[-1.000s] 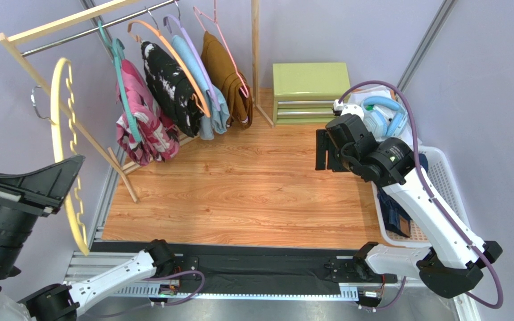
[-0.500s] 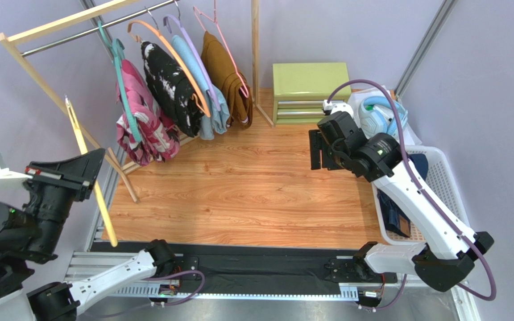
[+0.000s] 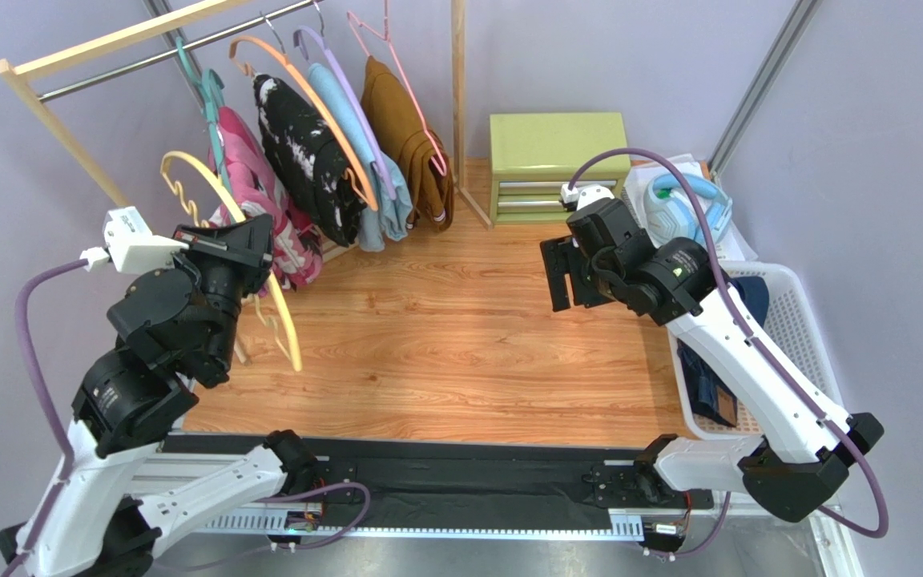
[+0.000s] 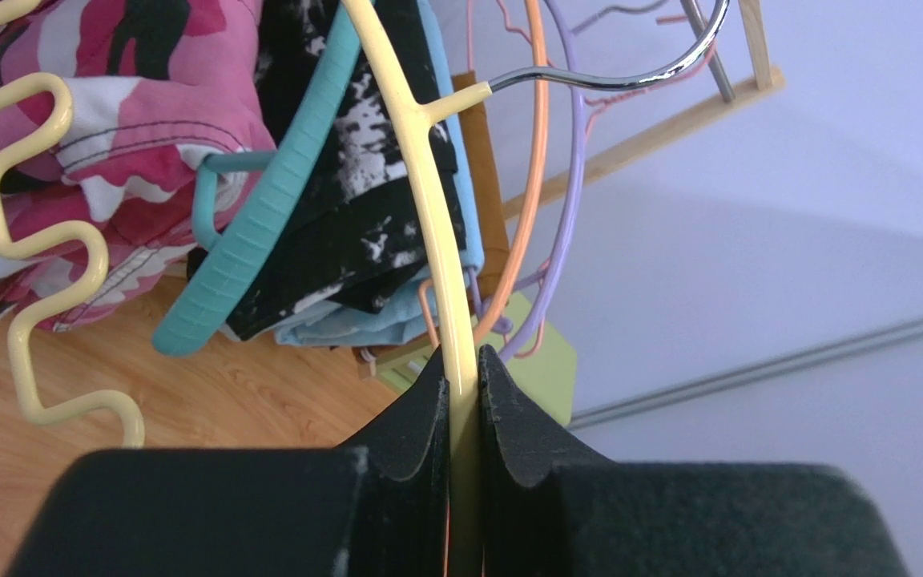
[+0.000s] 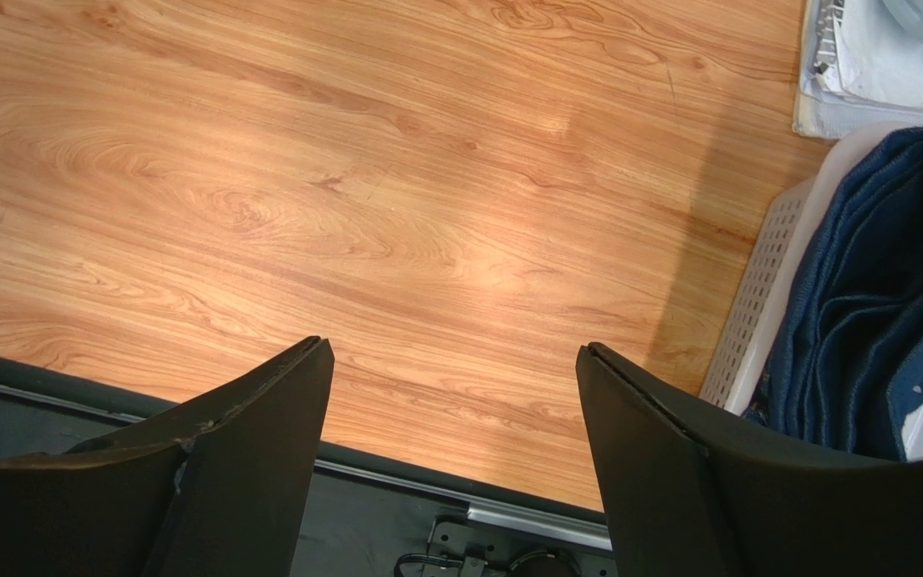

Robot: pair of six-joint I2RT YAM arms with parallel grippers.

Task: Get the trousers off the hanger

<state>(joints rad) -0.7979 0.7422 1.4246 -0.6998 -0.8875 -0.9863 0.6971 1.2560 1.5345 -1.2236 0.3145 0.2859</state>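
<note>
The left arm has swung up from the low left corner toward the rack, and its fingers (image 4: 463,361), clenched on the smooth upper bar of a yellow hanger (image 4: 424,180), now sit just beside the hanging clothes. The right arm has shifted a little to the left over the bench (image 3: 454,349), and its fingers (image 5: 452,349) are released, spread wide with nothing between them.

Five hangers can be counted: four on the metal rail (image 3: 129,60) and the yellow one (bare, with one wavy edge) in the left fingers. On the rail, a teal hanger (image 4: 274,216) carries the pink trousers (image 3: 234,138), patterned in white and dark red. The other three carry one garment each: a black garment (image 3: 304,156) with white splotches, a light blue garment (image 3: 388,198) and a brown garment (image 3: 400,126).

There are two pairs of trousers in all. The pink pair hangs on the rack, the yellow hanger's wavy edge in front of it in the left wrist view. The navy trousers (image 5: 876,313) lie crumpled in the single white basket (image 3: 797,325) at the right edge of the bench, off any hanger.

Behind the right arm stand one green drawer box (image 3: 557,162) and, beside it, one pair of pale blue headphones (image 3: 689,204).
</note>
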